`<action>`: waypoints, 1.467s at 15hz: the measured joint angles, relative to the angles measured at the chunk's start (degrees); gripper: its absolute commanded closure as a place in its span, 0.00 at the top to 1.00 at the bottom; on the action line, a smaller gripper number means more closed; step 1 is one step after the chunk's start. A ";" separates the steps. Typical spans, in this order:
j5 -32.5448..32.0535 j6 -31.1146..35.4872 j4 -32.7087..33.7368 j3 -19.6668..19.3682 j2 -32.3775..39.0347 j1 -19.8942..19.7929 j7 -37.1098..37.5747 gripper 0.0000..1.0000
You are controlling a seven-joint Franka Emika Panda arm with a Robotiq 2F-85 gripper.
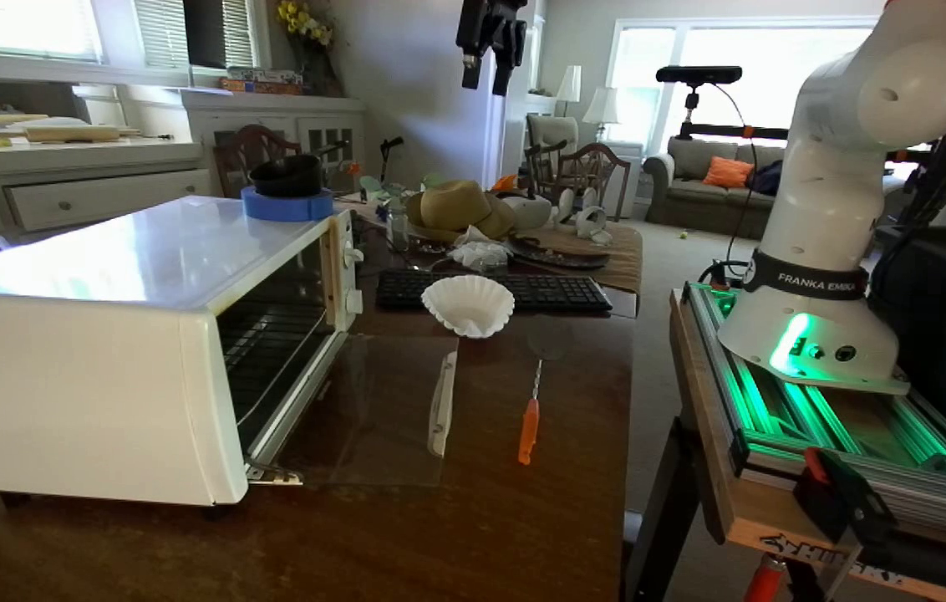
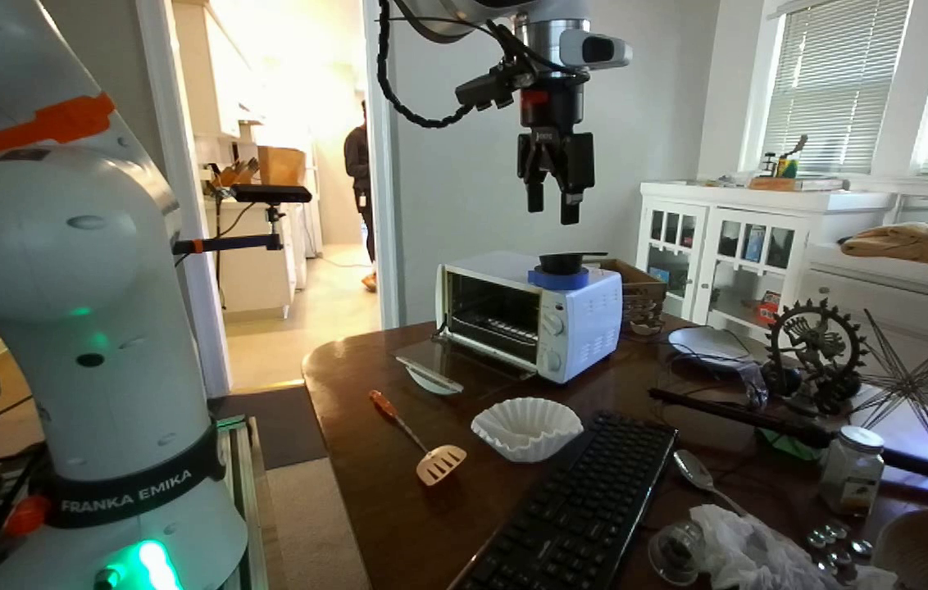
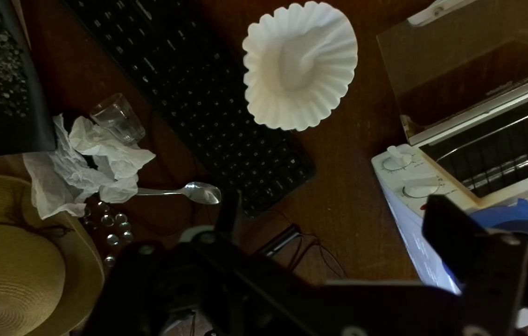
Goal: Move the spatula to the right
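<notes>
The spatula lies flat on the dark wooden table in both exterior views. It has an orange-red handle (image 1: pixel 529 431) and a thin metal shaft. Its slotted head (image 2: pixel 440 465) looks pale in an exterior view and dark in the opposite one. It lies between the toaster oven's open door and the table edge on the robot's side, beside a white fluted paper bowl. My gripper (image 1: pixel 486 79) is high above the table, open and empty, also seen in an exterior view (image 2: pixel 552 211). Its spread fingers (image 3: pixel 331 203) show in the wrist view, where the spatula is out of view.
A white toaster oven (image 2: pixel 603 328) has its glass door (image 1: pixel 389 410) lowered; a black pan (image 2: pixel 561 263) sits on top. The white bowl (image 3: pixel 299 67) stands by a black keyboard (image 3: pixel 189 88). A spoon (image 3: pixel 201 192), tissue (image 3: pixel 105 161) and straw hat (image 3: pixel 7 280) lie beyond.
</notes>
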 measured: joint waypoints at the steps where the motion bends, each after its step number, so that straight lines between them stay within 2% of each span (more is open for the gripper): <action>1: 0.00 0.00 0.00 0.00 0.00 0.00 0.00 1.00; 18: 0.03 0.00 0.00 -0.04 0.00 -0.01 0.01 1.00; 22: 2.02 -0.93 -0.75 1.08 0.32 0.06 6.92 1.00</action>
